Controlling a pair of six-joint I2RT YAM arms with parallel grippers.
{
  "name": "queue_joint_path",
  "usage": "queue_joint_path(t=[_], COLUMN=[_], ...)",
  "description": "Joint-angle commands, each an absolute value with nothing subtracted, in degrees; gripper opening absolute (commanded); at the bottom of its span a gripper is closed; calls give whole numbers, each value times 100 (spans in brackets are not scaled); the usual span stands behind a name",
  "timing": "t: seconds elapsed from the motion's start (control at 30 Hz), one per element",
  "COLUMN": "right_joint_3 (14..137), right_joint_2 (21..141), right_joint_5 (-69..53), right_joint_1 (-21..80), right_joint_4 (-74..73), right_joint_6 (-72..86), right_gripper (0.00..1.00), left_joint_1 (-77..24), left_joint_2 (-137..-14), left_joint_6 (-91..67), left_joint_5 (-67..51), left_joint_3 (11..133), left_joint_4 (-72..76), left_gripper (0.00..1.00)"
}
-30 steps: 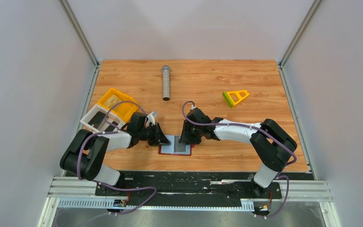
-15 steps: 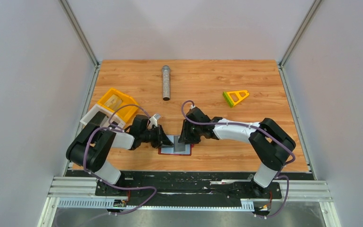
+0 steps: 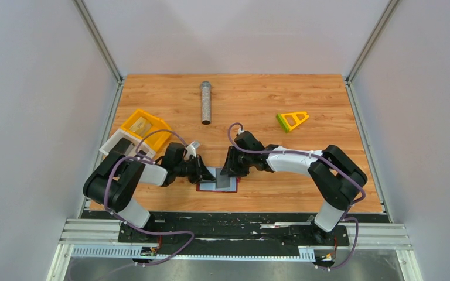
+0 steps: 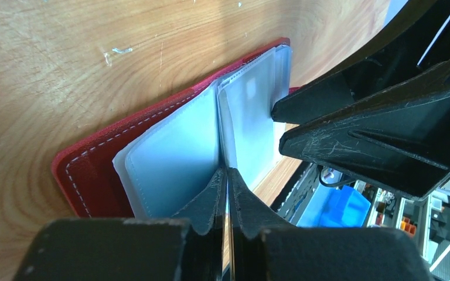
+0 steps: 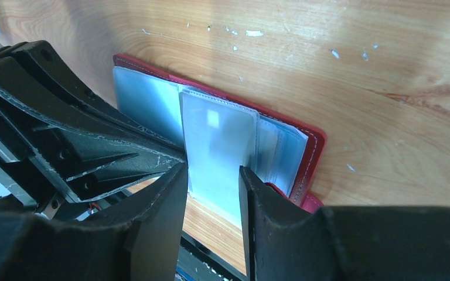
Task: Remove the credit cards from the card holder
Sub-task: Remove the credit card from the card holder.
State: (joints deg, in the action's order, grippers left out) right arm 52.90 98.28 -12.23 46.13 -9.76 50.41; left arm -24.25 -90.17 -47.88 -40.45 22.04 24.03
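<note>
Table [image 3: 281,99], near edge: left end effector [image 4: 227,172] pinches card holder [image 4: 88,170] pocket; right end effector [image 5: 212,171] half-open.

A light wooden table [image 3: 328,93] carries a few loose things. A grey metal cylinder [image 3: 205,102] lies on its side near the far edge, left of the middle, its length running from far to near. A yellow triangular piece with a green edge [image 3: 292,120] lies flat toward the far right corner. At the left edge, a yellow tray [image 3: 156,122] touches a white tray [image 3: 111,144] on its near side.
</note>
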Motion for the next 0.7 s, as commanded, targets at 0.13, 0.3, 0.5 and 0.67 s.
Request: queue_joint_path(t=[0.13, 0.3, 0.5, 0.67], right_joint_3=[5159, 5316, 5300, 5331], right_joint_2=[9771, 9614, 9527, 9622], right_joint_5=[-1665, -1042, -930, -949], right_joint_1=[4540, 4530, 4527, 4527], right_joint_4=[-414, -1148, -1401, -1415], right_joint_6=[5081, 4855, 4819, 4773], right_gripper=[39, 40, 40, 40], left_joint_1=[-2528, -2560, -2599, -2609], left_joint_2=[-9040, -9027, -9138, -9168], left_joint_6=[-4882, -4969, -5081, -5159], left_joint_5=[-4068, -4022, -3898, -3905], left_joint_3=[2095, 2087, 2052, 2001], left_joint_4=[2728, 2764, 2821, 2969], left_gripper=[4, 2, 1, 1])
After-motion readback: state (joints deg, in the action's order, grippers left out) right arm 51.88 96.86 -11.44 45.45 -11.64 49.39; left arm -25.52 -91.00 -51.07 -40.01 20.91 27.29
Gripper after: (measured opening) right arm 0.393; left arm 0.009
